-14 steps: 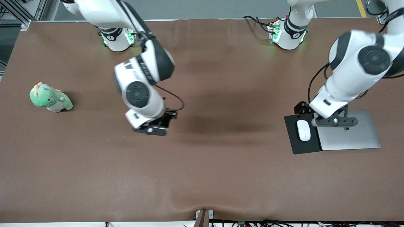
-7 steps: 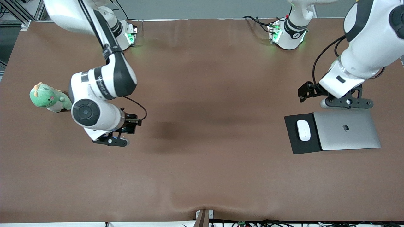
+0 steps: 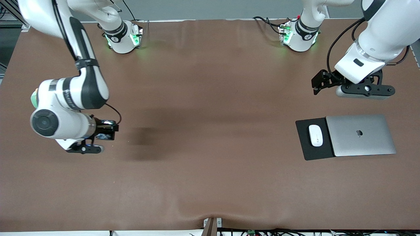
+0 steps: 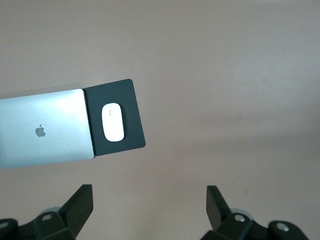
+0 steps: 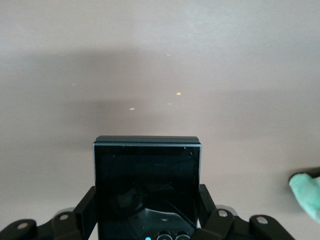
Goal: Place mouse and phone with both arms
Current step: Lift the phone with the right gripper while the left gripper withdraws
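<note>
Right gripper [image 5: 145, 220] clamps phone [image 5: 147, 185] above bare table; slip risk. Left gripper [image 4: 150, 210] spread empty, clear of mouse [image 4: 113, 122].

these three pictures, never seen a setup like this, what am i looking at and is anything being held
Two white robot arms stand at a brown table. The wide picture looks down from a high camera facing them; the other two come from cameras on each arm's wrist.

The right gripper, over bare table near its own end, is shut on the phone, a small black square one in the lower middle of its wrist picture. A green plush toy peeks in at that picture's edge.

The left gripper is open and empty, above the table near a closed silver laptop. Beside the laptop, the white mouse lies on a black pad.
</note>
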Action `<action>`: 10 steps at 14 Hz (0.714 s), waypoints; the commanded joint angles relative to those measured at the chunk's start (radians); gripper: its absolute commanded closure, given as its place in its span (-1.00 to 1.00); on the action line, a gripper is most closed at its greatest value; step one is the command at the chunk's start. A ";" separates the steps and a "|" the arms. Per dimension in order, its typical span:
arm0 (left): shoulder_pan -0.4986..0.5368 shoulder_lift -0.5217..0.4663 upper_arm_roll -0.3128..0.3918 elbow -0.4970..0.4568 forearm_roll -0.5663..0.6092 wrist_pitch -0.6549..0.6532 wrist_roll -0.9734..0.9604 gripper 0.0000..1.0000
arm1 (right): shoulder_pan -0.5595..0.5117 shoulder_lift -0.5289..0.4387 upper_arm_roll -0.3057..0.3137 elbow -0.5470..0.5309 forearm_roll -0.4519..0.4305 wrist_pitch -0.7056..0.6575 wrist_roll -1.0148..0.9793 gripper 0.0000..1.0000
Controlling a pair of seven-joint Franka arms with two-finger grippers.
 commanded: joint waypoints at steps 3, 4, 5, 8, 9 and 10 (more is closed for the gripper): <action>-0.005 -0.045 0.017 -0.048 -0.060 -0.006 0.005 -1.00 | -0.103 -0.163 0.021 -0.237 -0.012 0.118 -0.154 1.00; -0.003 -0.043 0.017 -0.047 -0.060 -0.004 0.005 -1.00 | -0.132 -0.183 0.019 -0.274 -0.012 0.146 -0.193 1.00; -0.002 -0.043 0.017 -0.048 -0.060 -0.004 0.006 -1.00 | -0.161 -0.194 0.019 -0.292 -0.013 0.154 -0.232 1.00; -0.003 -0.042 0.017 -0.042 -0.060 -0.004 0.006 -1.00 | -0.238 -0.223 0.019 -0.355 -0.018 0.181 -0.339 1.00; -0.003 -0.039 0.018 -0.042 -0.059 -0.004 0.009 -1.00 | -0.253 -0.239 0.019 -0.390 -0.018 0.212 -0.362 1.00; -0.003 -0.039 0.018 -0.042 -0.057 -0.007 0.012 -1.00 | -0.268 -0.242 0.019 -0.424 -0.018 0.246 -0.375 1.00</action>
